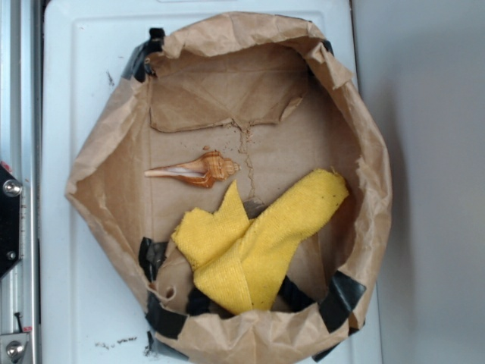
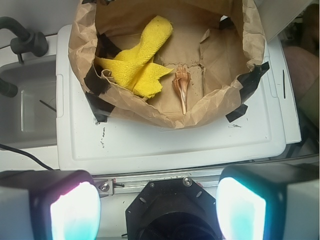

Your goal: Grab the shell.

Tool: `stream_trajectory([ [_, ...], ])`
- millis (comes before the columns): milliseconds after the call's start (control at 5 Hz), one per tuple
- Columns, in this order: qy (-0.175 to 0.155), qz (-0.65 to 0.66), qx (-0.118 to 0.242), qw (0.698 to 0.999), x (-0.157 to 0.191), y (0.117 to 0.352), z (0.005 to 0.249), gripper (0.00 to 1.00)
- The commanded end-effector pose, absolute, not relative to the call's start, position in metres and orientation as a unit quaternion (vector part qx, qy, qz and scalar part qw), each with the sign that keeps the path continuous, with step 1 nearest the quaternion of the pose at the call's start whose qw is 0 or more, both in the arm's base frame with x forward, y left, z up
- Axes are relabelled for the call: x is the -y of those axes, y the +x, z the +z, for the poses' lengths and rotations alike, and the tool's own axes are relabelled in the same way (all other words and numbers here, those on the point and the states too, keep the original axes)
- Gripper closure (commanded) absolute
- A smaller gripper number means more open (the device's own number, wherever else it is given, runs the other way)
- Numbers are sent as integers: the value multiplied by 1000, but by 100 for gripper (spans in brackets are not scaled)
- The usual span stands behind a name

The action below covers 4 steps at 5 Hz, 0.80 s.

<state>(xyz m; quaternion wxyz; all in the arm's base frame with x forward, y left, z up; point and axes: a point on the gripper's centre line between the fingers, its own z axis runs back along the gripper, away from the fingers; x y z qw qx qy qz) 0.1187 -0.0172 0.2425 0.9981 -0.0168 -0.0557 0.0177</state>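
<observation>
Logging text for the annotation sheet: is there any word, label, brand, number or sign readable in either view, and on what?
None. No readable text in either view.
The paper bag, black tape, yellow cloth, shell and white lid carry no print.
The gripper fingers show no marking.

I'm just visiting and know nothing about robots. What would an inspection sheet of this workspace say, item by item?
Surface: white plastic board carrying a rolled-down brown paper bag held with black tape.
Job's things: small orange-brown spiral seashell lies flat on the bag floor, pale spike pointing at the bag wall, untouched.
Clutter: crumpled yellow cloth beside the shell, corner close to it.
Claw: two glowing fingertips wide apart, far from the bag.
Cables: dark cable at the wrist view's left edge.
Surroundings: grey basin, metal rail.
</observation>
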Motion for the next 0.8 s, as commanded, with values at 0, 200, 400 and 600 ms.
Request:
stream_trajectory([
  [0,-17,18,56,998,17,119,242,0],
  [200,-39,15,51,998,17,156,247,0],
  [400,-47,3,56,997,13,186,244,0],
  [600,-54,-29,75,995,0,214,237,0],
])
